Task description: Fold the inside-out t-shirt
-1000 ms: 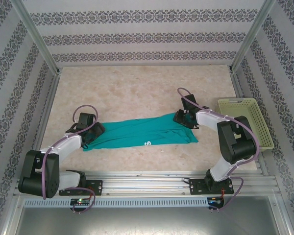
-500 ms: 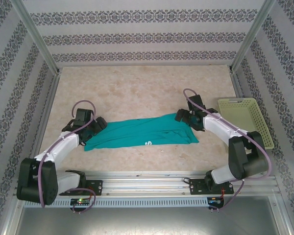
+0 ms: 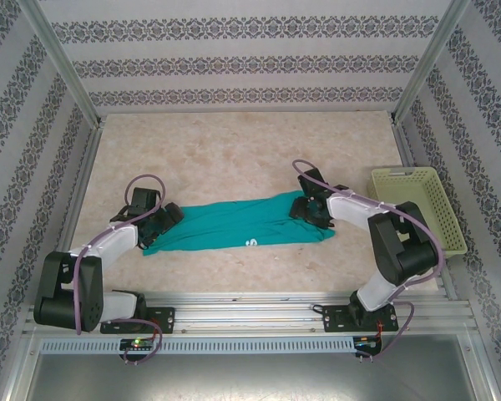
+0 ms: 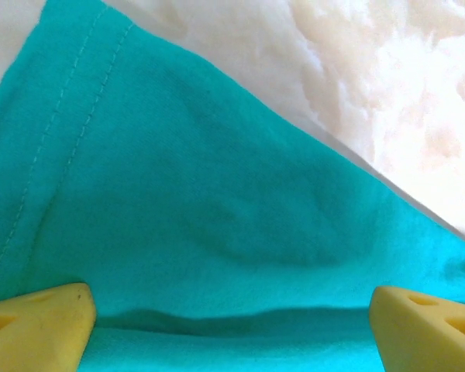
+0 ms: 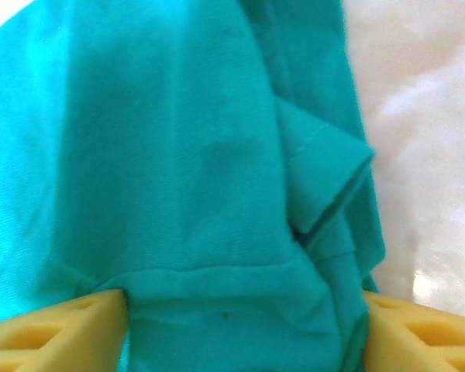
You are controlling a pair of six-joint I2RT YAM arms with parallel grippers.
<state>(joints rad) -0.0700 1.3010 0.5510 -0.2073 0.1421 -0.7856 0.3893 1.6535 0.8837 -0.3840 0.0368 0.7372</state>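
The inside-out t-shirt (image 3: 234, 224) is teal-green and lies as a long, narrow band across the table, with a small white tag (image 3: 252, 243) at its near edge. My left gripper (image 3: 156, 224) is at the shirt's left end. In the left wrist view the left gripper (image 4: 231, 310) is open, its yellow fingers (image 4: 39, 325) far apart over flat cloth with a stitched hem (image 4: 70, 101). My right gripper (image 3: 307, 209) sits on the shirt's right end. In the right wrist view the right gripper (image 5: 244, 310) stands open, a rumpled fold (image 5: 325, 178) of cloth between its fingers (image 5: 62, 333).
A pale yellow-green basket (image 3: 401, 173) stands at the right edge of the table, beyond the right arm. Patterned walls and metal posts enclose the table. The bare pale tabletop (image 3: 234, 150) stretches behind the shirt.
The right gripper has shifted a little left and nearer, onto the shirt's right end, and its arm has swung. The left gripper has barely moved at the left end. The shirt lies as before.
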